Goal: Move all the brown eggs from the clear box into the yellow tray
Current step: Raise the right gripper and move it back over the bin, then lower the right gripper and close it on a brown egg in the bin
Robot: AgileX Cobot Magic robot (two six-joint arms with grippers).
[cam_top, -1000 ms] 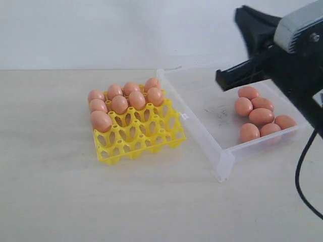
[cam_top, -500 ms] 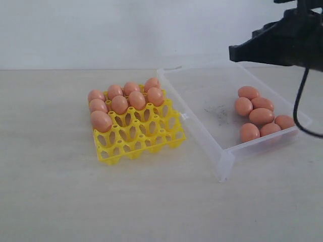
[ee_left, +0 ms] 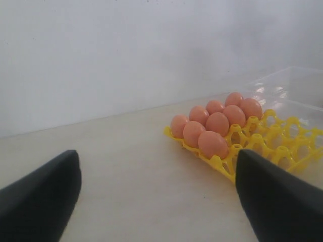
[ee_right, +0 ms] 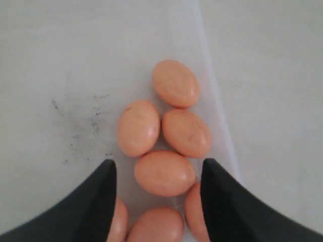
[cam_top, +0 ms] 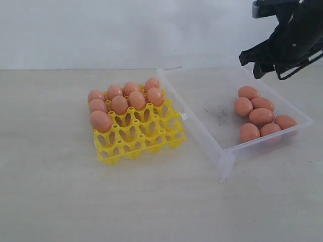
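Right gripper point(ee_right: 157, 164), jaws apart, over brown eggs point(cam_top: 261, 116) in clear box point(cam_top: 202, 96), 3 o'clock of yellow tray point(cam_top: 136, 142); left gripper point(ee_left: 156, 156) likewise apart

A: Where is the exterior view?
B: Raised, mid-distance, looking obliquely down across the table point(cam_top: 50, 201) to the wall point(cam_top: 101, 30); yellow tray point(cam_top: 136, 142) centre-left, clear box point(cam_top: 222, 157) right.
A: And the wrists?
B: Left sits low, facing nearly level across the table at the tray. Right looks straight down, close over the brown eggs point(ee_right: 164, 173) in the box. The exterior shows only the right.
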